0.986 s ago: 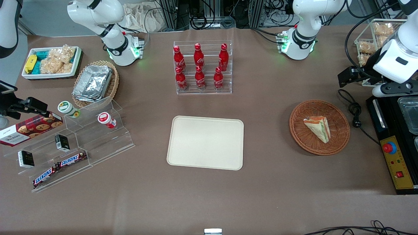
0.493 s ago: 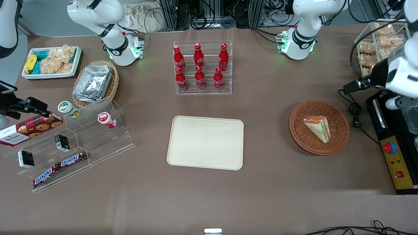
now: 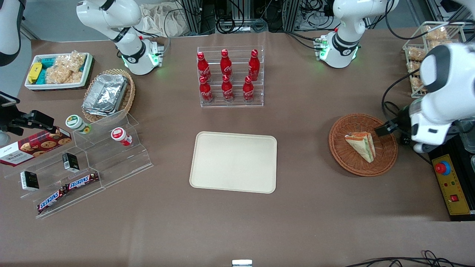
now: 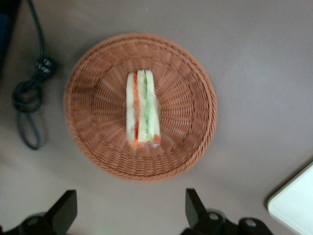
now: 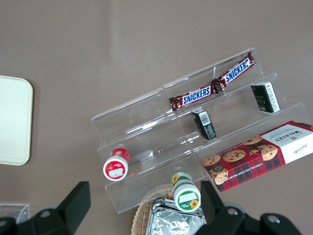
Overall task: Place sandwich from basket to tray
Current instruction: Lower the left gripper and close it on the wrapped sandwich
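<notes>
Now the gripper [image 4: 128, 211] hangs above the basket [image 3: 363, 144] with jaws spread wide — empty. Inside lies the sandwich [image 3: 362, 145], the tray [image 3: 233, 162] well apart. Best to centre the jaws across its bread faces, then descend — squeezing gently.

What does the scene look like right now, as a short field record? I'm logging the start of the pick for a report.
sandwich: wrapped triangular wedge, lying in the basket, filling edge toward the wrist camera
basket: round reddish-brown wicker, toward the working arm's end of the table
tray: cream rectangular, nothing on it
gripper: left arm's, open, above the basket's rim, not touching the sandwich
task stage: sandwich not yet grasped
also on table: rack of red cola bottles
</notes>
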`<action>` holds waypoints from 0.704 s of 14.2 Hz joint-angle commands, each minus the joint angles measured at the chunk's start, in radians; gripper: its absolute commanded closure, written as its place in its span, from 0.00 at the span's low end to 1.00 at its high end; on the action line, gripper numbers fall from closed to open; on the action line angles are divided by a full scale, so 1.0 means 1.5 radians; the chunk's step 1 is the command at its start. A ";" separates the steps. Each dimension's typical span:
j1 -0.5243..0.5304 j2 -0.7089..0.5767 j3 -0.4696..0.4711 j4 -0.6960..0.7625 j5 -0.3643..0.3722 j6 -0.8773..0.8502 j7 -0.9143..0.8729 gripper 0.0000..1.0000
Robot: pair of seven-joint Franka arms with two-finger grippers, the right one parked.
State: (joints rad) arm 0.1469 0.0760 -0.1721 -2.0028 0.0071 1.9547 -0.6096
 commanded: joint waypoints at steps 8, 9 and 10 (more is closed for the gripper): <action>0.023 0.100 0.006 -0.148 0.008 0.282 -0.117 0.01; 0.022 0.108 0.009 -0.148 0.008 0.290 -0.117 0.04; 0.022 0.116 0.009 -0.147 0.008 0.291 -0.117 0.15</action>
State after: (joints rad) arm 0.1752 0.2311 -0.1582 -2.2293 0.0077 2.3749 -0.7640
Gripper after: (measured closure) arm 0.031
